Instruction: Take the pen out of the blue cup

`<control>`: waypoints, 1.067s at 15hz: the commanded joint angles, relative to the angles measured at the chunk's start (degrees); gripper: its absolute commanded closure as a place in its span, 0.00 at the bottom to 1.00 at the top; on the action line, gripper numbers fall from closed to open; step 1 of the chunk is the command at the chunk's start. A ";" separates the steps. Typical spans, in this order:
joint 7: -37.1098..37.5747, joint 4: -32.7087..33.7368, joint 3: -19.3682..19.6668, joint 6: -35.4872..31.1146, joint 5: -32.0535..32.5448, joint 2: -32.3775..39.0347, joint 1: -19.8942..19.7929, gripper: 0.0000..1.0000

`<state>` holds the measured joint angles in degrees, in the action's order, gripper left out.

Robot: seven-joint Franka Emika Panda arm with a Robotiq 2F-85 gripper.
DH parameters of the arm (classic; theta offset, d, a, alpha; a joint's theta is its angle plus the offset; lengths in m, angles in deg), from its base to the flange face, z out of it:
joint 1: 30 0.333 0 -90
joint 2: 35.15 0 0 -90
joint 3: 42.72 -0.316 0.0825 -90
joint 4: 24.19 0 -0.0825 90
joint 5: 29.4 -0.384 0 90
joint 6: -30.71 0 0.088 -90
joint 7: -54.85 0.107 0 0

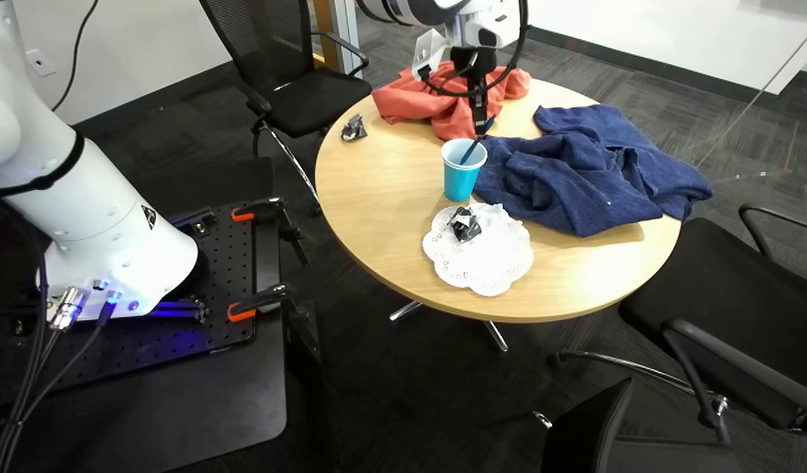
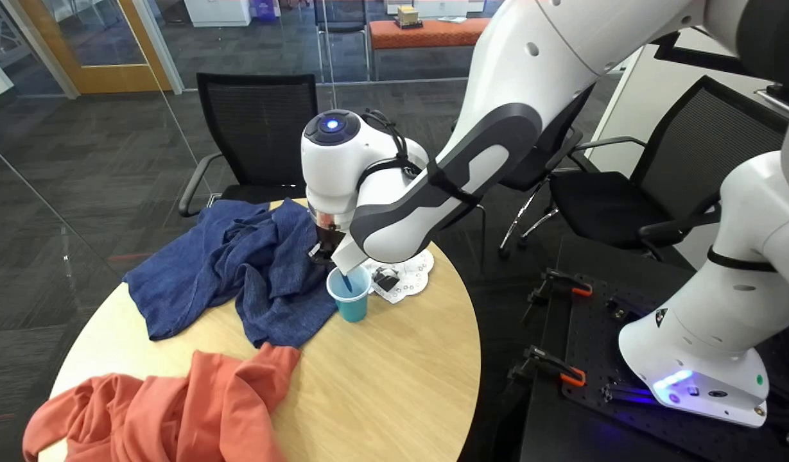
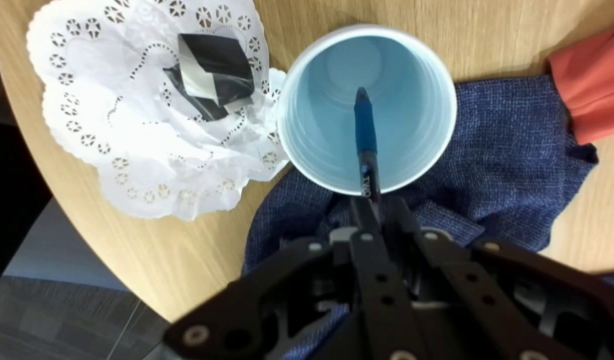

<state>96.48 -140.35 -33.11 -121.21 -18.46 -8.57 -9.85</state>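
Note:
The blue cup (image 1: 459, 184) stands upright on the round table and also shows in an exterior view (image 2: 352, 309) and in the wrist view (image 3: 449, 107). The pen (image 3: 365, 125), dark with a blue grip part, is tilted, its point down inside the cup. It shows in both exterior views (image 1: 469, 152) (image 2: 347, 283). My gripper (image 3: 378, 202) is at the cup's rim, its fingers close together around the pen's upper part. It looks shut on the pen; the pen's top end is hidden between the fingers. Whether the point touches the cup's inside I cannot tell.
A dark blue cloth (image 1: 574, 177) lies against the cup's side. A red-orange cloth (image 2: 195, 404) lies further along the table (image 1: 377, 217). A white doily (image 1: 488, 259) with a crumpled black wrapper (image 1: 465, 224) is beside the cup. Another wrapper (image 1: 354, 128) lies near the edge.

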 commanded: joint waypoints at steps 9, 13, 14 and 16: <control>-6.08 -9.68 -8.32 2.97 1.38 -15.77 -3.59 0.97; -10.67 -9.77 -11.11 6.50 0.86 -13.52 -4.45 0.97; -12.32 -9.96 -11.73 7.35 0.58 -12.97 -4.65 0.97; -15.29 -10.35 -12.58 8.06 0.41 -11.87 -4.71 0.97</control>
<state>86.08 -150.08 -43.82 -114.93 -16.90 -21.14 -13.27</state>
